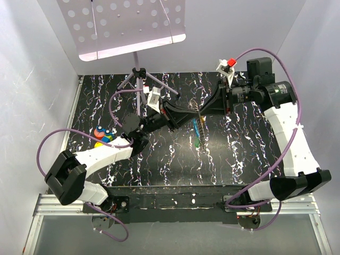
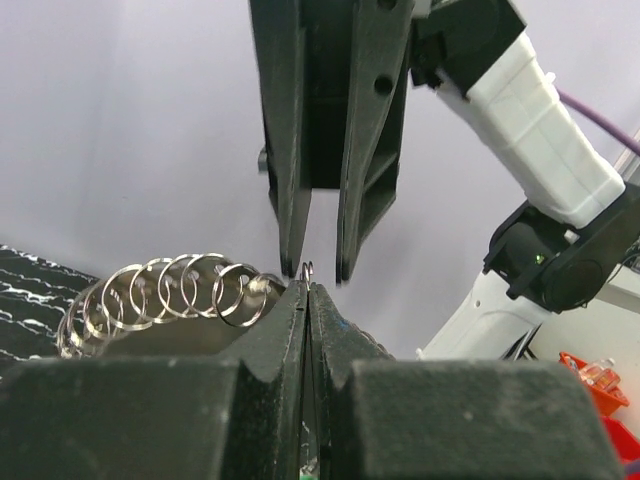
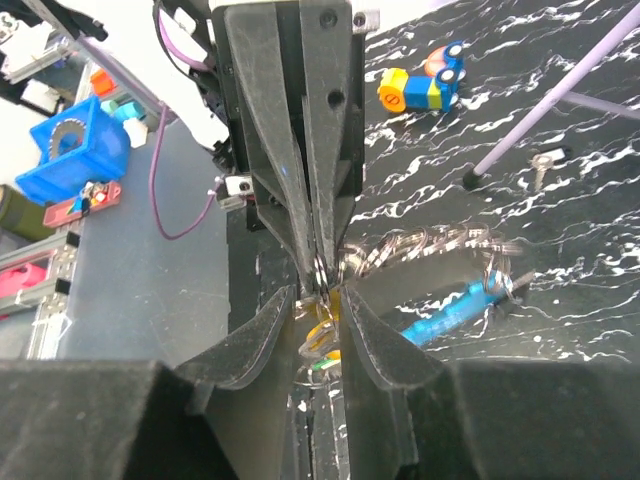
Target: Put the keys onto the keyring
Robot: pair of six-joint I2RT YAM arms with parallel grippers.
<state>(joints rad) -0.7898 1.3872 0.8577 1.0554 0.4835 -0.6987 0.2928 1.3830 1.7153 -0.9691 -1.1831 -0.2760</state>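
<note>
Table: black marbled table (image 1: 255, 154) below both my arms, whose fingers meet tip to tip above its middle.
Left fingers: my left fingers (image 2: 305, 300) are pressed tight together, pinching the end of the keyring.
Right fingers: my right fingers (image 3: 283, 315) stand part-way apart and point straight at the left tips. They pinch nothing.
Keyring: the keyring (image 2: 170, 290), a coiled string of steel rings, trails off sideways from my left fingertips and away from the right ones.
Blue key: the blue key (image 3: 445, 315) lies off to one side of my right fingers and beyond their tips. Its long axis slants away from them, and it looks to be hung on the rings already.
Yellow-orange key: the yellow-orange key (image 3: 322, 322) hangs by the keyring, just below my fingertips. Both arms are close to it.
Wire loop: the pinched wire loop (image 2: 307, 268) pokes out past my left tips into the mouth of the right fingers, closer to one finger than the other.
What the move turns on: by my reading, my right fingers must meet that loop head-on, along the line my two sets of fingers share.
</note>
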